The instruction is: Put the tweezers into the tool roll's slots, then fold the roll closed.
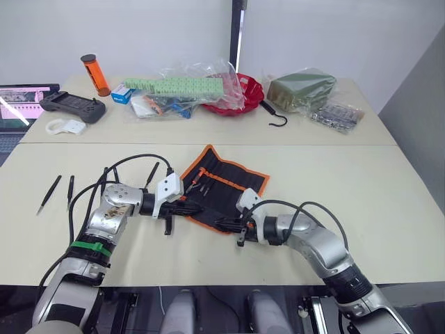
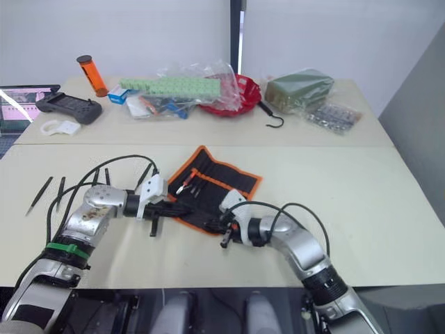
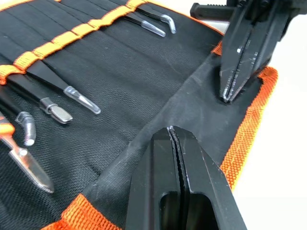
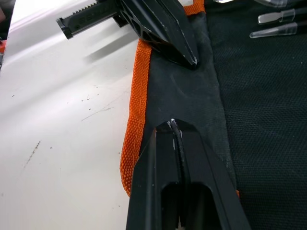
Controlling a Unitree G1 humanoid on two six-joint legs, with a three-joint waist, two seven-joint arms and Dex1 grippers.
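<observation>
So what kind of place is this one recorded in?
Probably a lab or office test bench: pale tables against a white wall, a laptop, a game controller and bagged parts behind the tool roll.

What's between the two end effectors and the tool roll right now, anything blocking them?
Nothing visible. The left end effector and right end effector both rest shut on the tool roll, over its near flap by the orange edge.

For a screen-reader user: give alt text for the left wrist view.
The left gripper, fingers shut, is over a flat flap of the black tool roll near its orange edge, facing the right gripper, shut over the same flap. Several capped tools sit in the roll's slots.
</observation>
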